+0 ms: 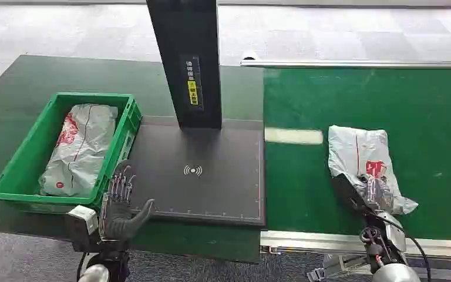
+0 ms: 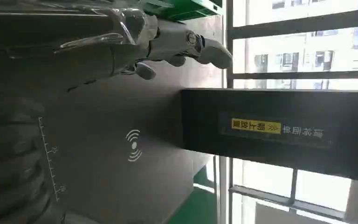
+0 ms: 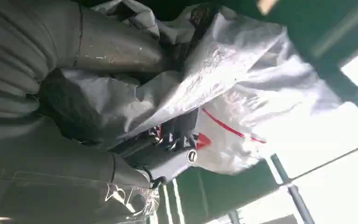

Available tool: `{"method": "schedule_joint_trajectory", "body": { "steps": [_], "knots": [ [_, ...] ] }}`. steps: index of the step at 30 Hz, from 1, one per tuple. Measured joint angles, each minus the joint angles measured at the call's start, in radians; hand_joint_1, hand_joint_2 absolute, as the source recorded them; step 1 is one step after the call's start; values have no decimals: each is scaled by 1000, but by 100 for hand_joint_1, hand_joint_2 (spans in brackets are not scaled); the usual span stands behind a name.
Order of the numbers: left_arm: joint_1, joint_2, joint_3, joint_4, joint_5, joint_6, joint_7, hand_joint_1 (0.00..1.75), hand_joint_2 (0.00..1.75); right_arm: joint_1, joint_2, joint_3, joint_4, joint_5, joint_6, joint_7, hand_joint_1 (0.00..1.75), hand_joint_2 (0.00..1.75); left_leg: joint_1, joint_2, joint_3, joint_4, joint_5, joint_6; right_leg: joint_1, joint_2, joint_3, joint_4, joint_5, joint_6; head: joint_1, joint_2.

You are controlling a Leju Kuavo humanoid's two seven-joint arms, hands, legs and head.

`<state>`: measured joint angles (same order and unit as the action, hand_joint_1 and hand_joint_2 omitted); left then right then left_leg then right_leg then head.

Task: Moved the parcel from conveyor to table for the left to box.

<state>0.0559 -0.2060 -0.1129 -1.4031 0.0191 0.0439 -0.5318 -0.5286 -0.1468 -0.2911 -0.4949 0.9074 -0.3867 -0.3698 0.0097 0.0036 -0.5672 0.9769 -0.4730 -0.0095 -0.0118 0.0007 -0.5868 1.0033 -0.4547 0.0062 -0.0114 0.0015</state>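
So the parcel (image 1: 364,161), a crinkly grey plastic mailer with red print, is sitting on the green conveyor (image 1: 423,106), off to the right of the black scanner plate (image 1: 211,176). The right hand (image 1: 371,194) is on its near end, and the right wrist view shows the fingers (image 3: 177,128) dug into the wrinkled plastic with the thumb wrapped over a fold, so it looks like a real grip and not just a touch. Whether the bag is lifted off the belt at all is hard to call; from the head view it looks like it's lying flat.

Progress-wise, it looks like early days for this one. The grab seems done, but the carry across to the table (image 1: 35,76) hasn't happened, and neither has the boxing. The left hand (image 1: 120,202) hangs at the near left corner of the scanner plate, fingers spread, holding nothing, presumably waiting its turn. The green crate (image 1: 17,176), just left of the plate, already has one similar grey bag (image 1: 79,147) in it.

Hard to see: the right hand's fingertips are buried in plastic, the label print is too blurry to read, and the scanner's black post (image 1: 188,59) is cut off at the top of the head view.
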Motion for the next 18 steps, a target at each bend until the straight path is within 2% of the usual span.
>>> {"method": "schedule_joint_trajectory", "body": {
  "steps": [3,5,8,11,18],
  "knots": [
    [-6,0,6,0,-5,8,0,0,175,28,40,17,-155,-112,87,-62,175,175,0,0,0,0,0,0,0,0,0,0,0,0,0,0],
    [-5,0,19,-3,-9,17,-3,0,175,64,66,54,-294,-175,135,-66,175,175,0,0,-1,0,0,0,1,0,-1,0,0,0,0,0],
    [-1,3,47,-29,-11,22,-10,0,175,129,94,159,-520,-227,157,-47,175,175,0,1,-3,-1,0,0,1,0,-3,0,0,0,0,0],
    [3,6,71,-52,-16,27,-13,0,175,160,109,278,-670,-252,164,-31,175,175,0,1,-3,-1,0,0,1,0,-3,0,0,0,0,0],
    [0,6,101,-83,-35,17,-19,0,175,165,154,527,-806,-284,203,-11,175,175,0,1,-3,-1,0,0,1,0,-3,0,0,0,0,0]
  ]
}}
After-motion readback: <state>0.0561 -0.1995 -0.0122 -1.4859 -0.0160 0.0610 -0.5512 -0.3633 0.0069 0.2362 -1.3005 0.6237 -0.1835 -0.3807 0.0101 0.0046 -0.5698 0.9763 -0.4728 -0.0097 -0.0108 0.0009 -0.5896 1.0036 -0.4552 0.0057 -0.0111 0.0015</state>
